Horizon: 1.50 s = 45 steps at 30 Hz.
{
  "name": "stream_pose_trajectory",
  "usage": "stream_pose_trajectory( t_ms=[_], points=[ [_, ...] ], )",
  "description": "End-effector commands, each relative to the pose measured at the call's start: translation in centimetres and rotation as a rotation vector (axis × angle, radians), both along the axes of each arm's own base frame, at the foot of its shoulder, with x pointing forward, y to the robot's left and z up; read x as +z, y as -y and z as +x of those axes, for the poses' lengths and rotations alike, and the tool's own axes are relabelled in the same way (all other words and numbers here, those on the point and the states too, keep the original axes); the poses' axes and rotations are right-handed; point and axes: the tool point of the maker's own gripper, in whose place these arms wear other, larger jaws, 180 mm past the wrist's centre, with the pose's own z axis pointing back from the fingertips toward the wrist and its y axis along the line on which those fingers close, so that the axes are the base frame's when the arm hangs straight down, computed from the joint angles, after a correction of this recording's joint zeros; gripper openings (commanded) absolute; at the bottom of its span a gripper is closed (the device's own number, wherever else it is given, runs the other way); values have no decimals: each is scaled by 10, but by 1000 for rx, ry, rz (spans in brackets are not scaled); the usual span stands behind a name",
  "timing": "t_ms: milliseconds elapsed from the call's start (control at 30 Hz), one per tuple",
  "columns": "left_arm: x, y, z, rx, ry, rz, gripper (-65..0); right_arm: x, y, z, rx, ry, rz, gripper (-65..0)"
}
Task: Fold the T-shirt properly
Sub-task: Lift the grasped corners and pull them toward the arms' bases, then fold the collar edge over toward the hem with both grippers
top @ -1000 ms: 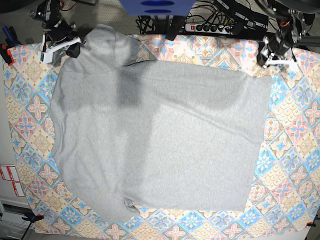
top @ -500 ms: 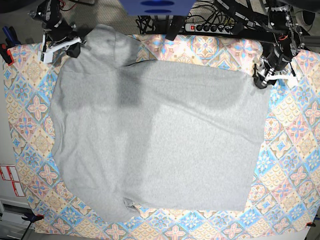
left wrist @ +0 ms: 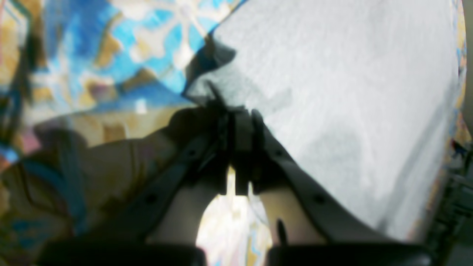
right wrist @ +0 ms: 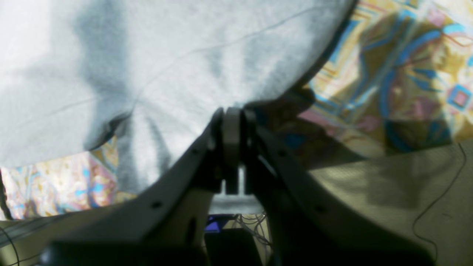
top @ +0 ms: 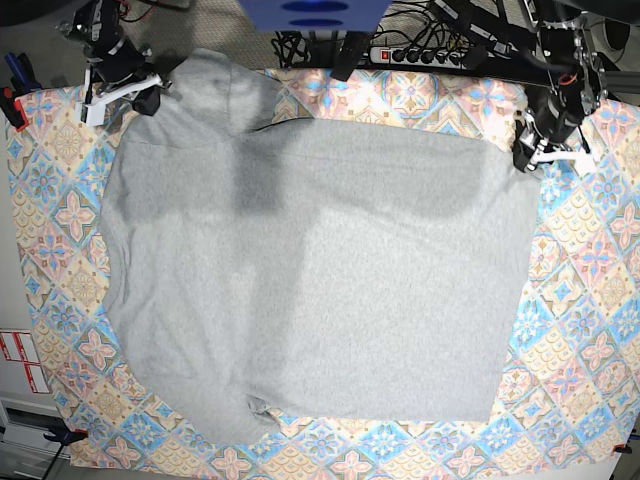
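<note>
**Both grippers pinched on far corners of spread shirt**

Patterned tablecloth under everything, showing as a border on all sides. T-shirt spread flat over most of it, plain grey side up, a few shallow creases across the middle, one sleeve poking out at the near edge, lower left in base view.

Right gripper at the shirt's far corner, base view's left. In right wrist view, jaws pressed together with a fold of grey cloth caught between the tips; fabric fans out ahead of and to the left of the jaws, gathered into tension wrinkles at the pinch point, tablecloth to the right of them.

Left gripper at the opposite far corner, base view's right. In left wrist view, jaws closed, tips dark and blurred, corner of the shirt bunched right at the tips; rest of the cloth stretching ahead and to the right of the jaws, tablecloth ahead to the left.
</note>
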Motion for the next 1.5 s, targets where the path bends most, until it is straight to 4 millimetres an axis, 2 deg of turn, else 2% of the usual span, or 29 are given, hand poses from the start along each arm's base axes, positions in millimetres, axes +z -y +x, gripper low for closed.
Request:
stream_pose_trajectory(
  t_ms=[0,167,300,500,567,767,933,1067,1200,1367,1467],
  points=[
    [-3,-1,-20,-39,-67,3,-650,6,3,2,6,23,-10,-650],
    [14,-1,-40,-75,-58,36,-650,6,5,2,3,22,-13,-650],
    [36,-20,-55,-37,-33,88,-650,6,5,1,2,21,-15,-650],
    [63,-38,-48,-7,28,147,-650,7,5,2,1,26,-16,-650],
    [69,-40,-33,1,67,151,-650,10,5,12,2,52,-17,-650],
    [89,-38,15,4,180,150,-650,36,3,80,6,213,-11,-650],
    [107,-38,48,9,264,151,-650,53,4,117,3,302,-8,-650],
    [121,-31,77,-5,326,146,-650,53,8,143,-20,332,12,-650],
    [131,-34,97,-19,350,200,-650,46,12,163,-46,337,38,-650],
    [106,-33,114,-1,290,166,-650,36,13,188,-78,334,80,-650],
    [92,-35,120,18,260,141,-650,37,14,204,-90,346,99,-650]
  ],
)
